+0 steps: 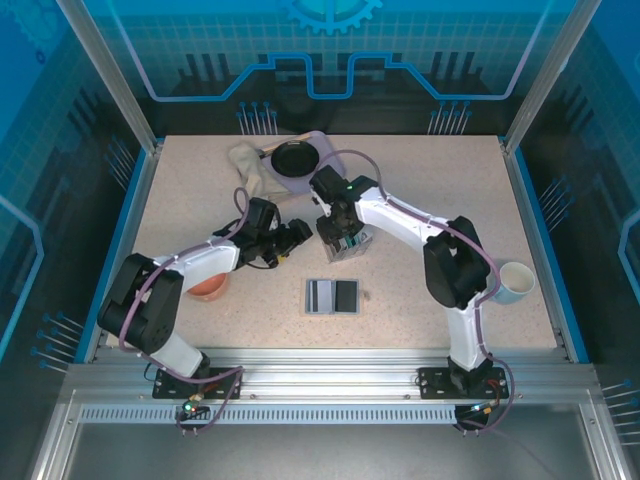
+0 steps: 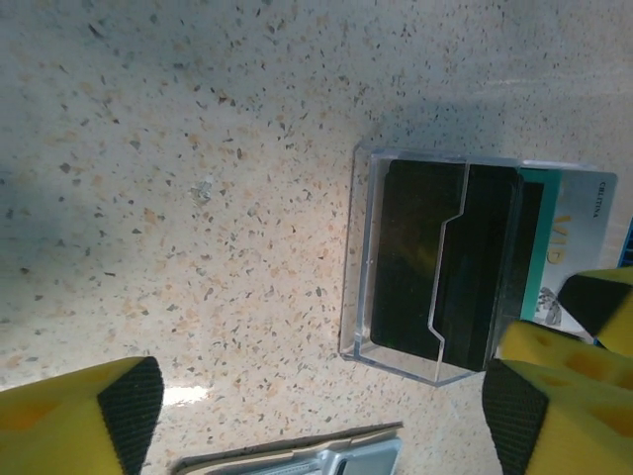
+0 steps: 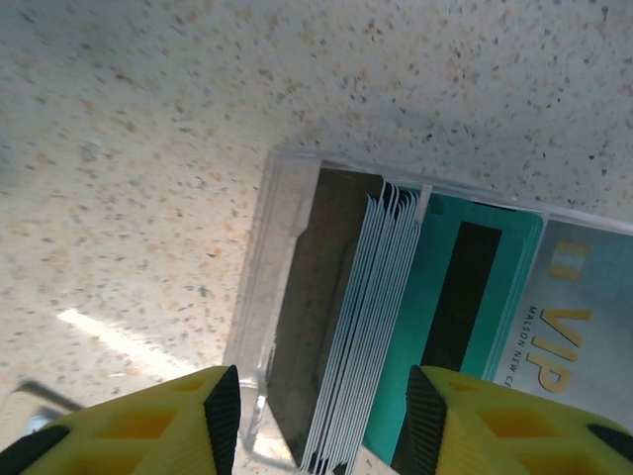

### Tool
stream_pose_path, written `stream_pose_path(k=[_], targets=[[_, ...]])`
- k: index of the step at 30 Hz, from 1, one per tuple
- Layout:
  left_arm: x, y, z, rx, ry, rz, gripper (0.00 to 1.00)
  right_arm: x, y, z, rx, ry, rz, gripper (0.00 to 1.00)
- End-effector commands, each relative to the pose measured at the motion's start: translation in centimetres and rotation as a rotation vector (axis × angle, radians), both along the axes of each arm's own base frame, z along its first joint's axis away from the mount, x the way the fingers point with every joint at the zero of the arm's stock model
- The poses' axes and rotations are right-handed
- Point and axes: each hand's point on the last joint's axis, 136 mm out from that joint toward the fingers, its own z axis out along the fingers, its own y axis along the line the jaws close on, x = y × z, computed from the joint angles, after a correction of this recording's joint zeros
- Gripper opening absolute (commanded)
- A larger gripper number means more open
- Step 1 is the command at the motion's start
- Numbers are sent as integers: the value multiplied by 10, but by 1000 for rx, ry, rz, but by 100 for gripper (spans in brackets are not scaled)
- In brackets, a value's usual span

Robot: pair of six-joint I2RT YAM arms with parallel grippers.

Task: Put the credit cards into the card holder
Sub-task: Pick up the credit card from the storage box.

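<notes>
— Credit cards (image 3: 381, 327) are your business now. They stand on edge, packed together, in the clear tray (image 3: 277, 257) near the middle of the surface (image 1: 450, 170). I judge you are at the pick-up step.

— Begin at your left. Your left claw (image 2: 318, 406) hangs low just beside that tray, fingers spread wide, with nothing between them.

— Next along, the card holder (image 1: 332, 296) lies opened flat, nearer the arm bases than the tray and apart from it. I cannot tell from above whether a card already sits in one of its panels.

— Then your right claw (image 3: 316, 421). It points down over the tray with its pads (image 3: 223, 411) parted. One is by the tray's wall, the other past the bundle of white edges, above the teal card (image 3: 435, 297). It grips nothing yet.

— So the next move, as I read it, calls for care in what you close on. Bring the pads onto card edges alone, not the tray wall, squeeze gently and lift straight up.

— Thin plastic may slip or fan, so take few. After that you carry them to the open holder. Your free left claw looks well placed to steady it.
</notes>
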Motion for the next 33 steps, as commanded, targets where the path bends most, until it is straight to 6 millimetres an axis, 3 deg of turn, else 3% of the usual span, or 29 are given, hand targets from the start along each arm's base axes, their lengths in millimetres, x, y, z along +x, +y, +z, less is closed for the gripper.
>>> stream_pose_path(k=[1, 16, 26, 33], targets=[[-5, 13, -1, 33, -4, 37, 96, 4, -1, -2, -58, -18, -26, 49], [-15, 34, 0, 84, -23, 107, 97, 7, -3, -19, -148, -33, -33, 50], [-17, 36, 1, 90, -23, 110, 97, 6, -3, -30, -167, -19, -28, 53], [-18, 36, 0, 83, -17, 110, 97, 9, -3, -26, -172, -30, -23, 51]])
